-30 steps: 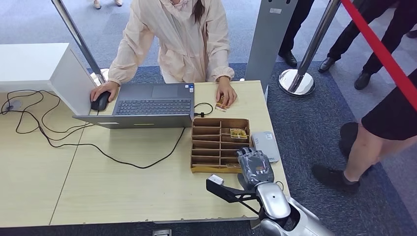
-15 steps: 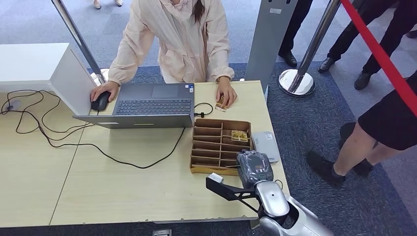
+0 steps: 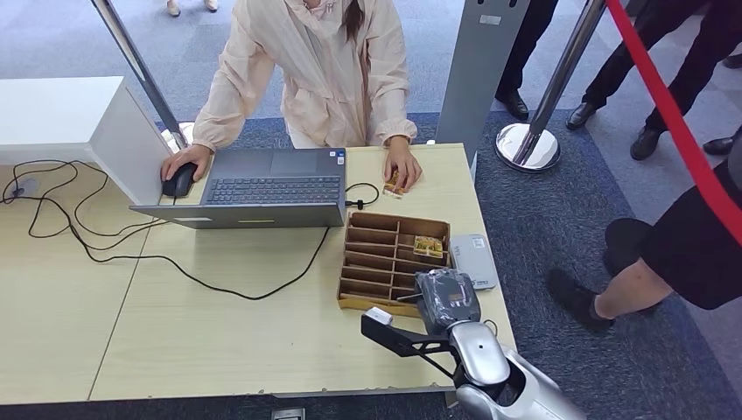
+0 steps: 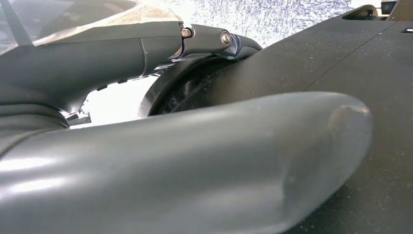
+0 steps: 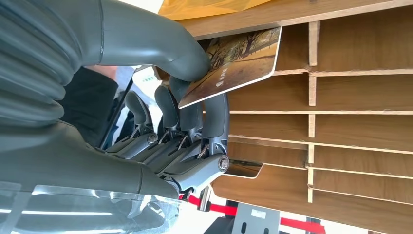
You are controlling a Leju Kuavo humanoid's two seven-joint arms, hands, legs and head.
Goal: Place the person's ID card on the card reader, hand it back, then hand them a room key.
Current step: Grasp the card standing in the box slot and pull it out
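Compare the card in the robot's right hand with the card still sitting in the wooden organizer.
The held card is pinched between the thumb and fingers of the right hand, at the wooden organizer's near edge; the stored card lies untouched in a far compartment. The held card sticks out edge-on; the stored one lies in its slot. Both carry yellowish-brown prints.

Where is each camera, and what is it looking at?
Head view: high on the robot, looking down at the table, laptop, box and a person; its right hand shows.
Left wrist view: behind the left hand, close against dark parts; little else can be told.
Right wrist view: behind the right hand, which pinches a card by the box.
Shared: head and right wrist views both show the box and right hand.
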